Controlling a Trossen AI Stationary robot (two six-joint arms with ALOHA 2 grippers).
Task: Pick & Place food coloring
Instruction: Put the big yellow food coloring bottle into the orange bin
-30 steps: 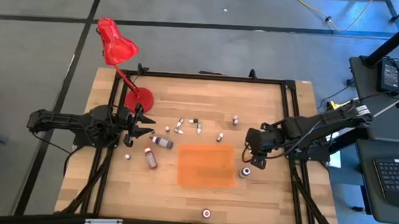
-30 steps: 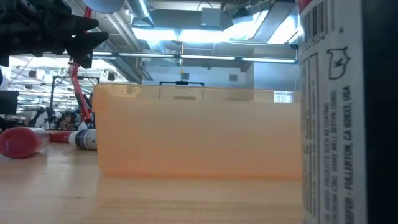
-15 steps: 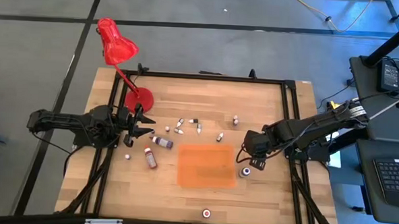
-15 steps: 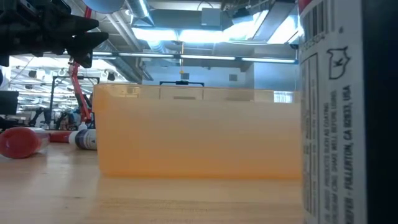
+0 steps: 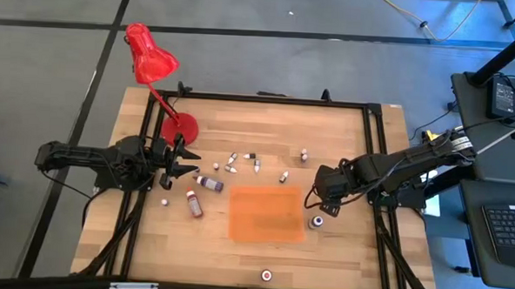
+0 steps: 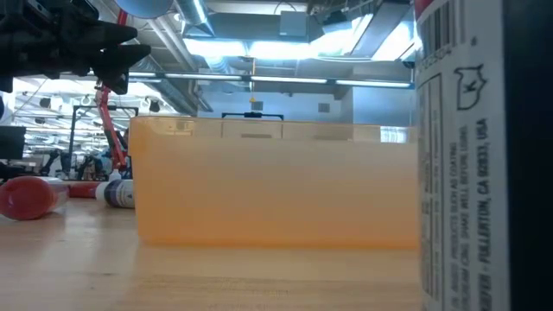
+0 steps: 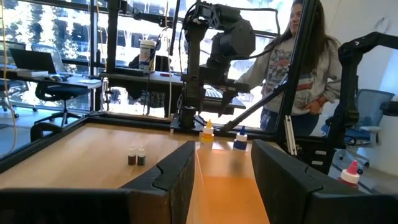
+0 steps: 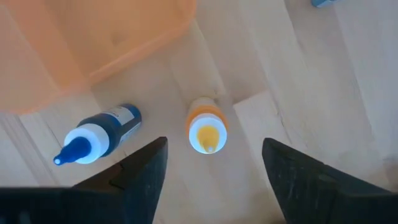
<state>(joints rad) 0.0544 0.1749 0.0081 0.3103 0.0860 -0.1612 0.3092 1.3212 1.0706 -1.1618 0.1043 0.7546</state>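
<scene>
Several tiny food coloring bottles lie and stand scattered on the wooden table, among them a purple one (image 5: pixel 208 183) and a red one (image 5: pixel 194 203), both on their sides. My right gripper (image 5: pixel 325 200) is open and hovers, pointing down, over an upright orange-capped bottle (image 8: pixel 206 132) and an upright blue bottle (image 8: pixel 99 137), beside the orange tray (image 5: pixel 266 213). Its fingers hover above the orange-capped bottle without touching it. My left gripper (image 5: pixel 183 163) is open and empty at the table's left, held level.
A red desk lamp (image 5: pixel 152 57) stands on its round base at the far left. A dark jar with a white lid (image 5: pixel 317 222) stands by the tray's right edge, and a red-lidded one (image 5: pixel 267 274) near the front edge. A person (image 7: pixel 298 56) stands beyond the table.
My right gripper has shifted a little toward the table's left edge, over the bottles beside the tray. It stays open.
</scene>
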